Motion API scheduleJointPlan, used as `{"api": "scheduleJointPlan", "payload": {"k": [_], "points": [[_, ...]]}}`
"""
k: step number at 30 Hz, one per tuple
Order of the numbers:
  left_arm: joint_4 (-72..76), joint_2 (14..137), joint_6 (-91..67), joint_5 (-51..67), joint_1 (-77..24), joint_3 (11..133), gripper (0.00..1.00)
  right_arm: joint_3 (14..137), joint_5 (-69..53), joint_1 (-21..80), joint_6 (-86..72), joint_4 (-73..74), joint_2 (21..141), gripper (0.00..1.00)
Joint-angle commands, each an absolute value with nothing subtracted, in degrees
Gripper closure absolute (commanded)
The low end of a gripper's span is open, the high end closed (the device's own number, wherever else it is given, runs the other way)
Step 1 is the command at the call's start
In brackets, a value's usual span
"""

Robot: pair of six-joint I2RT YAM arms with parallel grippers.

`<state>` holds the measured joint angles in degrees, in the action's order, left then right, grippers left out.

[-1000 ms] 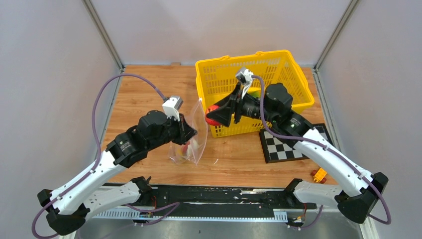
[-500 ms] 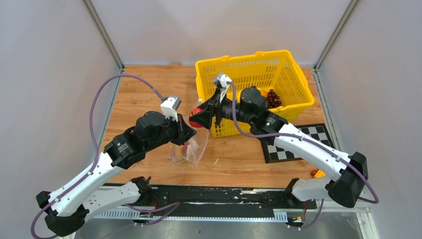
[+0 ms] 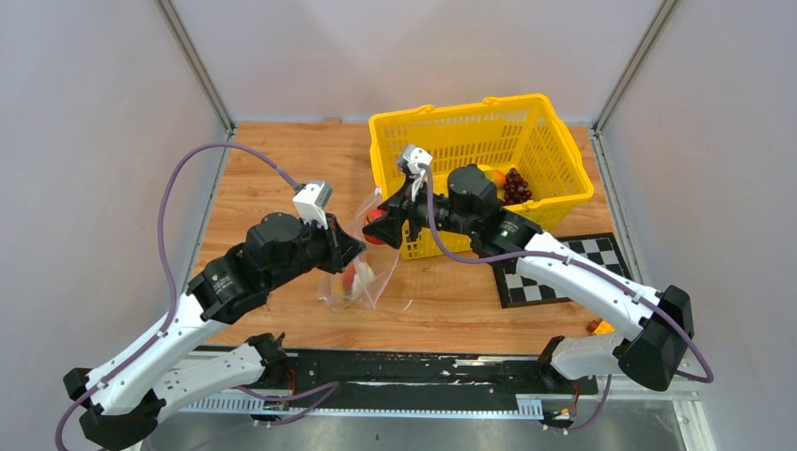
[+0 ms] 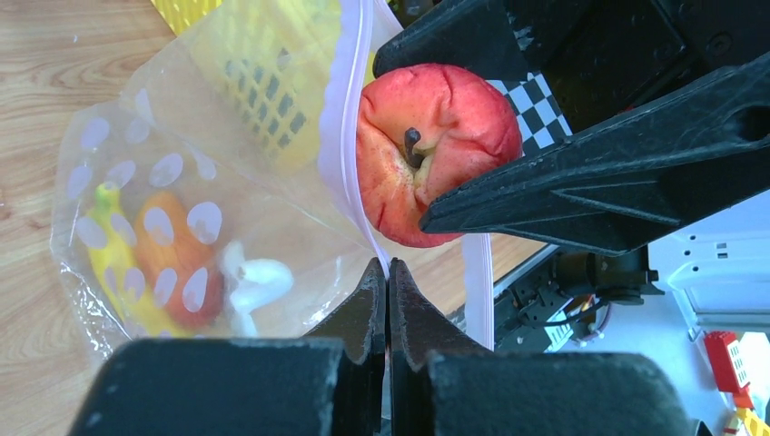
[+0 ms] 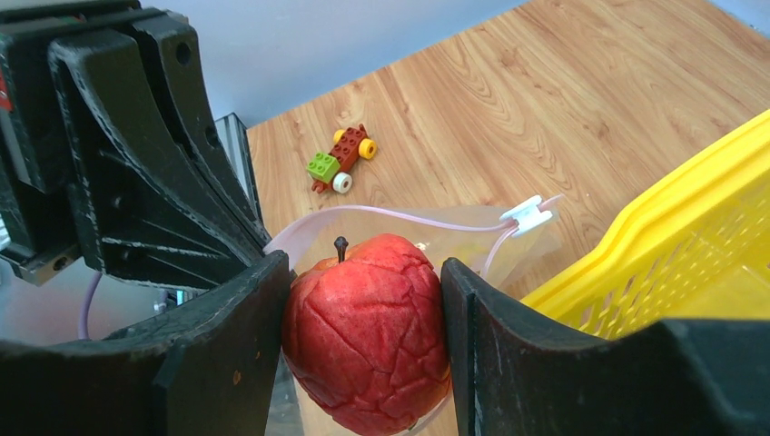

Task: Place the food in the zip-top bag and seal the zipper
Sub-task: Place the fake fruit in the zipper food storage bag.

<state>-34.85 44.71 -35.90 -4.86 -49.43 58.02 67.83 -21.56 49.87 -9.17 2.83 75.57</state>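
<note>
No legible text, label, brand, number or sign in any view. Zip-top bag (image 4: 182, 173) bears only pale dots; checkered board (image 3: 528, 278) only squares.

From left gripper, bag (image 3: 367, 282) is hanging. At bag's mouth apple (image 3: 378, 228) is hovering; inside bag banana (image 4: 111, 256) is lying. Behind-right of bag basket (image 3: 451, 141) is standing, grapes (image 3: 516, 186) in it; right of bag checkerboard (image 3: 517, 287) is lying.

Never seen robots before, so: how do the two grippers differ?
The left gripper is shut tight; the right gripper is partly open. The left pinches the zip-top bag's thin edge; the right clamps a round red apple. Both are black and meet at the bag's mouth.
</note>
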Motion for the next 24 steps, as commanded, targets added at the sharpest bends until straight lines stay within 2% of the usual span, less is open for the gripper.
{"api": "scheduleJointPlan", "payload": {"k": [1, 4, 7, 18, 24], "points": [[-32.16, 43.64, -36.57, -6.06, -49.52, 58.23, 1.00, 69.43, -20.82, 50.43, -6.43, 3.33, 74.79, 0.43], [-32.30, 43.38, -36.53, -6.30, -49.57, 58.27, 1.00, 68.69, -20.42, 50.61, -6.70, 2.32, 73.80, 0.32], [-32.45, 43.25, -36.50, -6.48, -49.57, 58.17, 1.00, 67.51, -20.78, 50.65, -7.48, 0.54, 72.82, 0.27], [-32.42, 43.42, -36.54, -6.76, -49.57, 57.76, 1.00, 66.77, -23.32, 50.66, -9.31, -2.19, 70.70, 0.25], [-32.69, 43.38, -36.52, -7.24, -49.57, 57.39, 1.00, 67.46, -15.29, 50.63, -7.21, 3.13, 67.49, 0.25]]}}
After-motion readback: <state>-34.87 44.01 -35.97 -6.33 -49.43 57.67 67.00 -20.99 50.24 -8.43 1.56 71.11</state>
